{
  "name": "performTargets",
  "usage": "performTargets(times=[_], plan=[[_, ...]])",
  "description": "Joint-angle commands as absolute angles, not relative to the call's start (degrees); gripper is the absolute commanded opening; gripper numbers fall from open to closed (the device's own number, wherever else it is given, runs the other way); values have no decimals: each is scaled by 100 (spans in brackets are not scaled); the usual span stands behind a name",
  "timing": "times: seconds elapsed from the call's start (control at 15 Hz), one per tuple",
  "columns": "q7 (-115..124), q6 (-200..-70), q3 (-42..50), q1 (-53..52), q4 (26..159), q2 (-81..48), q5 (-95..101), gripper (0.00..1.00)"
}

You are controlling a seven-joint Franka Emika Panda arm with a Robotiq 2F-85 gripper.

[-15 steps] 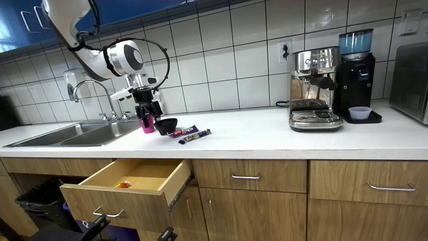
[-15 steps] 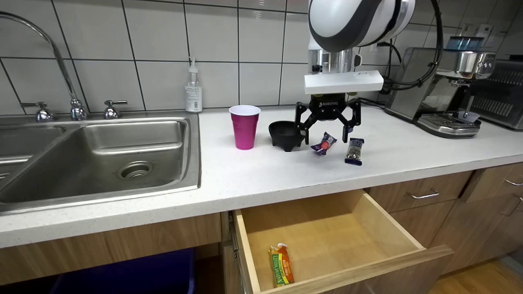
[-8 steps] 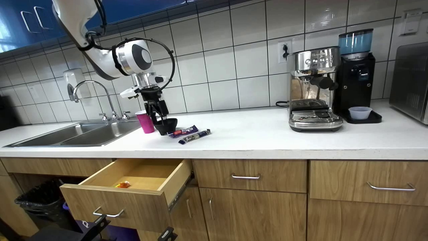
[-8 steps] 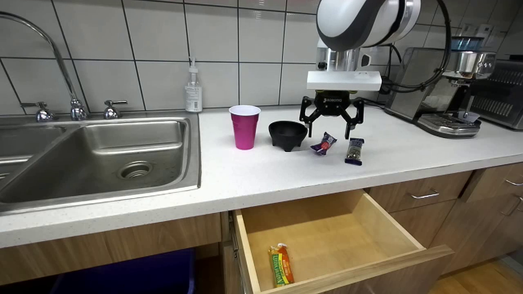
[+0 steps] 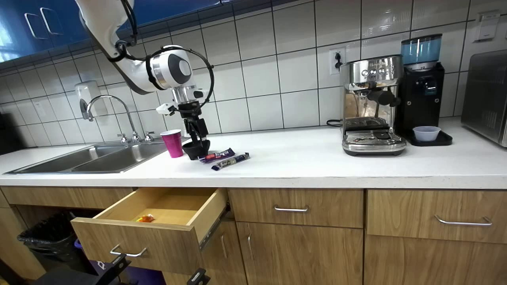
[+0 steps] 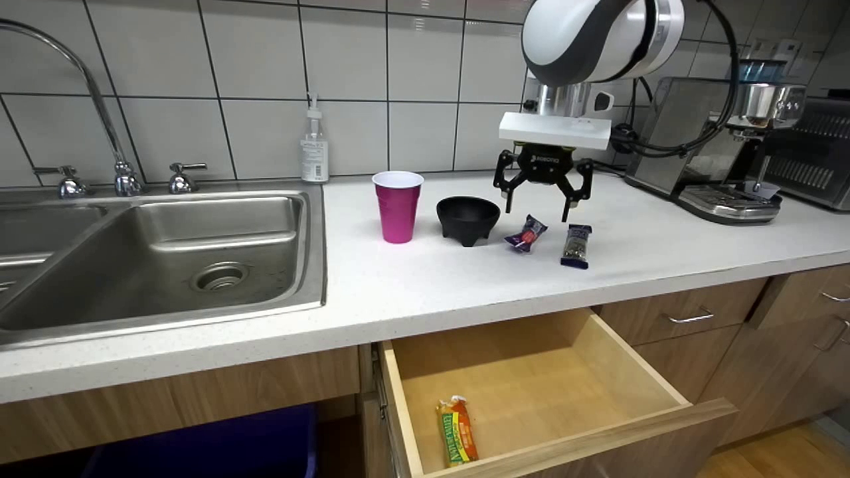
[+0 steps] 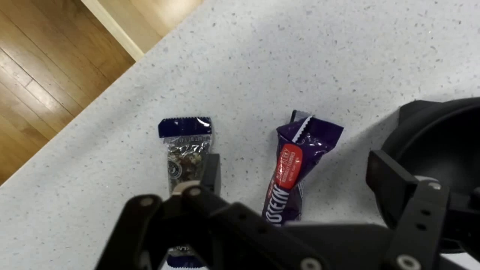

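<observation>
Right now, in an exterior view, the gripper (image 6: 536, 214) hangs over the worktop (image 6: 398, 285) with its two fingers spread wide, holding nothing. In the wrist view, the purple bar (image 7: 288, 167) shows in the gap between them, lower down on the worktop, so the wide gap leaves room on both its sides. This bar lies down with its red label up, maybe because a long, thin pack would tip over. At nine o'clock from it lies the see-through bar (image 7: 185, 157), partly hidden by a finger. In an exterior view, the black bowl (image 6: 467, 221) stands at nine o'clock from the gripper, on stubby feet that likely keep it from rolling. Past it, also at nine o'clock, the pink cup (image 6: 398, 212) stands on its flat bottom, open end up. At six o'clock, the wooden drawer (image 6: 518, 358) is pulled out, so we can see the bright packet (image 6: 457, 431) lying inside, near the drawer's seven o'clock corner.
</observation>
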State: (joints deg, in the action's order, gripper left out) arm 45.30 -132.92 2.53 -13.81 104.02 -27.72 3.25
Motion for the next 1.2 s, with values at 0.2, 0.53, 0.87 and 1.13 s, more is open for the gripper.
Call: performTargets(times=[0.2,0.53,0.87,1.13], plan=[[4904,-13266,329,-1255,9678,-3285,118,100],[4996,-13239,351,-1196,9232,-3660,-12,100],[5062,-13240,355,-1144,8870,-3979,-171,100],[5041,-13295,348,-1078,8755,-4128,-325,100]])
